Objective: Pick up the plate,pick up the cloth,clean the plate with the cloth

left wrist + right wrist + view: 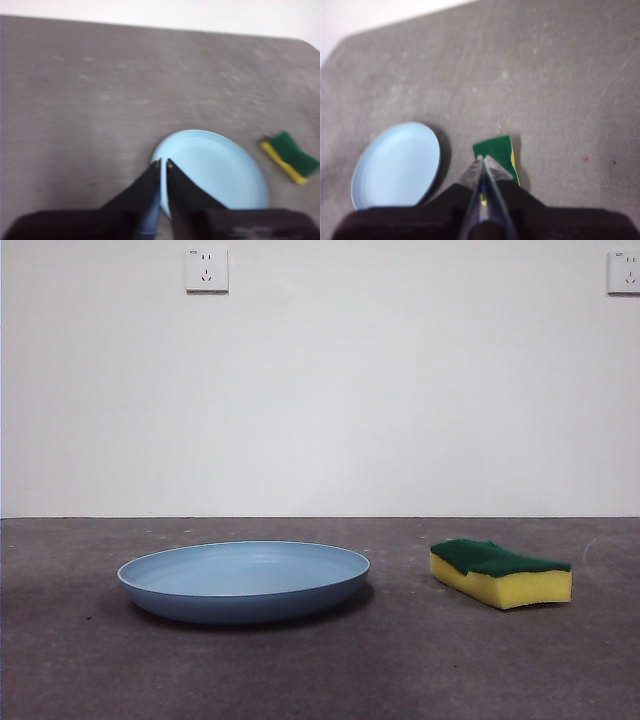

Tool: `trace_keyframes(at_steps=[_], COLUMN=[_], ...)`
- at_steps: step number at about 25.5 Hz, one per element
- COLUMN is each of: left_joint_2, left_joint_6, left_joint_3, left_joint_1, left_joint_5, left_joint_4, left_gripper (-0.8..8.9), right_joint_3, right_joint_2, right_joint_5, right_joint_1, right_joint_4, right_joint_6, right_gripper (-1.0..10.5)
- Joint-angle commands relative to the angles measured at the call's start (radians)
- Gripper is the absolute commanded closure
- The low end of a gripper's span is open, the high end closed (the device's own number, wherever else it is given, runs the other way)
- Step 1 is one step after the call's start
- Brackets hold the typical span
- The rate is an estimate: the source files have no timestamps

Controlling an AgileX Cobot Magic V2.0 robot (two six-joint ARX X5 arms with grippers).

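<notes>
Plate (243, 580), pale blue and shallow, lies flat on the grey surface (320, 680). Beside it, apart, we see the sponge (500, 572), green side up. Our left pincer (163, 162) hangs above the plate's edge, jaws nearly together, gripping nothing. Our right pincer (481, 159) hangs over the sponge, jaws pressed together, also gripping nothing.

Your left gripper (163, 163) hangs high above the tabletop (100, 90), its two black fingers (145, 187) almost closed, only a thin gap between the tips. Your right gripper (481, 159) also hangs high, fingers (496, 172) pressed together at the tips. In the front view, neither arm is visible.
</notes>
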Motion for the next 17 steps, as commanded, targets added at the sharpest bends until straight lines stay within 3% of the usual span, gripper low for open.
trace_keyframes(at_steps=[1, 3, 5, 11, 17], left_joint_2=[0.073, 0.116, 0.143, 0.262, 0.572], left_joint_6=[0.021, 0.01, -0.014, -0.006, 0.1], left_joint_3=[0.037, 0.052, 0.053, 0.074, 0.329], left_joint_1=[0.002, 0.002, 0.002, -0.008, -0.079], left_joint_5=[0.079, 0.096, 0.102, 0.108, 0.037], left_joint_4=[-0.002, -0.001, 0.002, -0.007, -0.158], left_gripper=[5.14, 4.21, 4.21, 4.22, 4.36], right_joint_3=[0.025, 0.026, 0.026, 0.026, 0.026], right_joint_2=[0.034, 0.047, 0.055, 0.056, 0.056], right_joint_5=[-0.038, -0.039, -0.036, -0.037, -0.038], right_joint_1=[0.0, 0.001, 0.003, 0.005, 0.005], right_joint_4=[-0.016, -0.017, -0.024, -0.038, -0.039], right_joint_6=[-0.07, -0.069, -0.069, -0.051, -0.042], right_gripper=[7.1, 5.0, 3.7, 3.5, 3.5])
